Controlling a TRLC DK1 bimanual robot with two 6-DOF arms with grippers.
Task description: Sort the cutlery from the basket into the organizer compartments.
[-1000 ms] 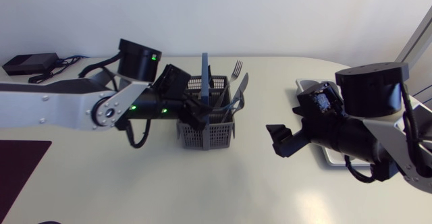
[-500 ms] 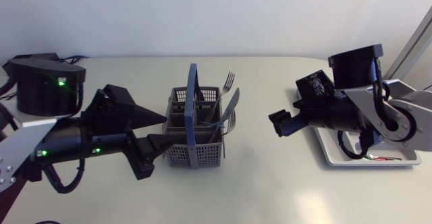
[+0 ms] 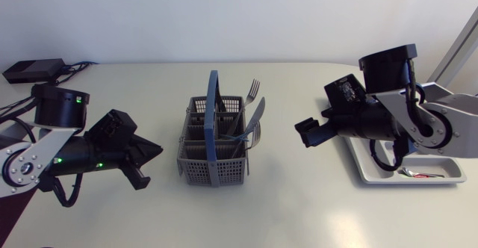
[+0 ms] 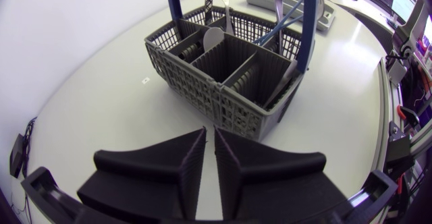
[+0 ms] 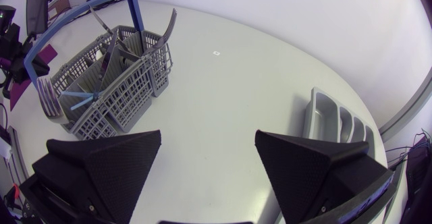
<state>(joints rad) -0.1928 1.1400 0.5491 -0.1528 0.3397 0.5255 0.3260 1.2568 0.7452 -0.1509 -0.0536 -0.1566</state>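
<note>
Left hand fingers nearly together, pointing at basket, right hand spread apart, facing basket

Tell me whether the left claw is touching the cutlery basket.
Apart. The head view shows a strip of bare table between the left claw and the basket.

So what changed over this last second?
The left tool has pulled back leftward from the basket, empty and shut. The basket shifted slightly left early on. The right tool stays open near the organizer; cutlery remains in the basket.
</note>
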